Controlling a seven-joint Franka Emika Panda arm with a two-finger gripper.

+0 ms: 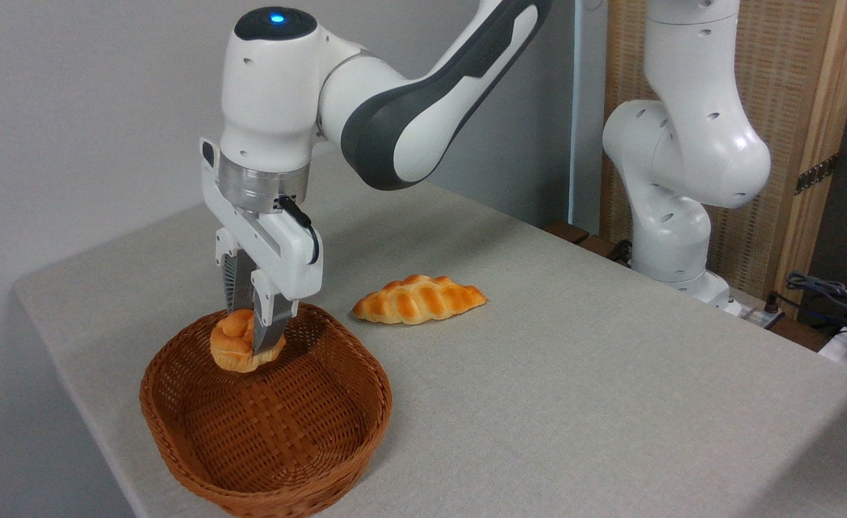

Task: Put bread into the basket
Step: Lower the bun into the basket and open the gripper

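The bread [234,348], a small round golden-orange bun, is in the far part of the basket, between the two opening fingers of my gripper [253,338]. The gripper points straight down and is opening to let go of the bun. The basket [337,432] is an oval reddish-brown wicker one with low sides, standing at the front left of the table. Its inside holds nothing else. The near finger hides part of the bun's right side.
A longer braided golden loaf [419,299] lies on the grey table [574,388] just right of and behind the basket. The arm's white base [671,237] stands at the back right, with cables [833,295] beyond it. The table's left edge runs close to the basket.
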